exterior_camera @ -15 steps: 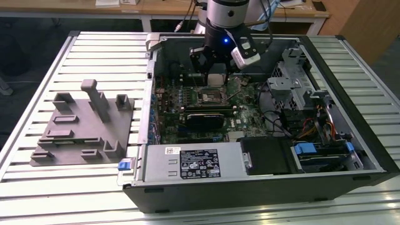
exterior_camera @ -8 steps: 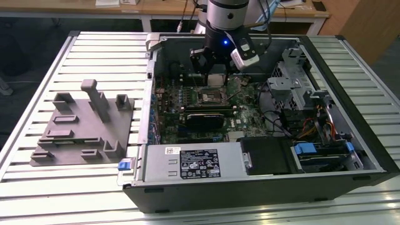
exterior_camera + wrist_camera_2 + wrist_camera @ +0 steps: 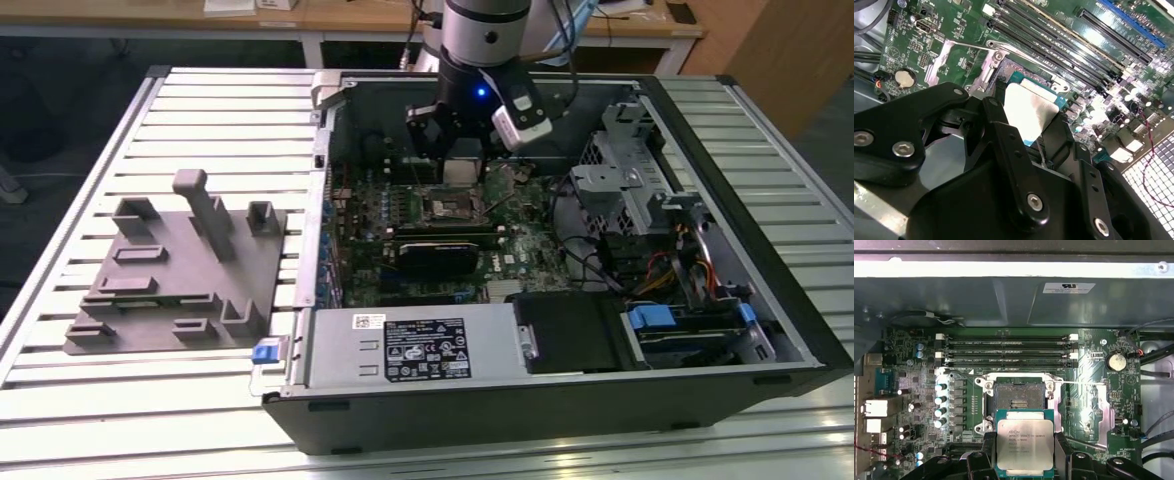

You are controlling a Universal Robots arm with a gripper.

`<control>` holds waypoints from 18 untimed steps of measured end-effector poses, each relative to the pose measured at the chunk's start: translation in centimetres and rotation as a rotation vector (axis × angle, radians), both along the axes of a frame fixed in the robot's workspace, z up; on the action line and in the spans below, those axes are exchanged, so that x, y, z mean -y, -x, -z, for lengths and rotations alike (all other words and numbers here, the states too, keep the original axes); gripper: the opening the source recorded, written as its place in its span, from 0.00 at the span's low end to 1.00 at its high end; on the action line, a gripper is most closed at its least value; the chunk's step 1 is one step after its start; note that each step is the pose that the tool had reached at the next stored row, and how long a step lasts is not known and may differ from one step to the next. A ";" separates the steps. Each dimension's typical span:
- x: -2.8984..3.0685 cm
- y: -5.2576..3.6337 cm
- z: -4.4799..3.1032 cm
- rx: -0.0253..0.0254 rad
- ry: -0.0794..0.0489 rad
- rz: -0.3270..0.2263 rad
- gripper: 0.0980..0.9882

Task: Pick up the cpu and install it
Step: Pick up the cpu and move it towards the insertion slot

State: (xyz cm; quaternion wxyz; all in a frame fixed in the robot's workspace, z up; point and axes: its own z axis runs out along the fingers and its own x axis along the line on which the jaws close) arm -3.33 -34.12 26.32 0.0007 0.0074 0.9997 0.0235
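Clamping the cpu [image 3: 1025,447] by two opposite edges, the gripper [image 3: 1025,452] is hanging low inside the open computer case [image 3: 787,300]. One black finger [image 3: 988,452] is pressing on each side of the chip, so the jaws are closing on the chip and not on each other. The cpu is lying flat between them, with its pale metal top facing the first wrist camera. It is not sitting in the cpu socket [image 3: 1015,399] yet. In the first wrist view it is hovering over the green motherboard [image 3: 919,390], and its far edge is overlapping the socket's shiny metal frame. In the second wrist view it is covering part of that frame.

The socket is standing open and is showing its dark inner field. A thin wire lever [image 3: 1081,383] is reaching out from it to one side. Behind the socket, long black memory slots [image 3: 1009,351] are running side by side. A round coin battery [image 3: 1115,361] is sitting near their end.

In the exterior view the arm [image 3: 483,30] is coming down from above into the far part of the case. A grey power supply [image 3: 414,345] is lying along the near side. On the exterior view's left, a grey fixture block [image 3: 174,270] is resting on the slatted metal table [image 3: 134,410], well apart from the gripper.
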 end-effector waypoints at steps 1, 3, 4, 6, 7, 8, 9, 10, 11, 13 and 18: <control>-0.04 -0.01 0.05 0.0000 0.000 0.000 0.50; -0.12 -0.03 0.14 0.0001 0.000 0.000 0.50; -0.15 -0.04 0.18 0.0001 0.000 0.000 0.50; -0.21 -0.06 0.28 0.0001 0.000 0.000 0.50; -0.24 -0.08 0.33 0.0000 0.000 0.000 0.50; -0.27 -0.13 0.39 0.0000 0.000 0.000 0.50; -0.30 -0.19 0.45 0.0001 0.000 0.000 0.50; -0.33 -0.25 0.50 0.0000 0.000 0.000 0.50; -0.36 -0.29 0.54 -0.0001 0.000 0.000 0.50; -0.40 -0.33 0.62 -0.0002 0.000 0.000 0.50; -0.40 -0.35 0.72 -0.0001 0.000 0.000 0.50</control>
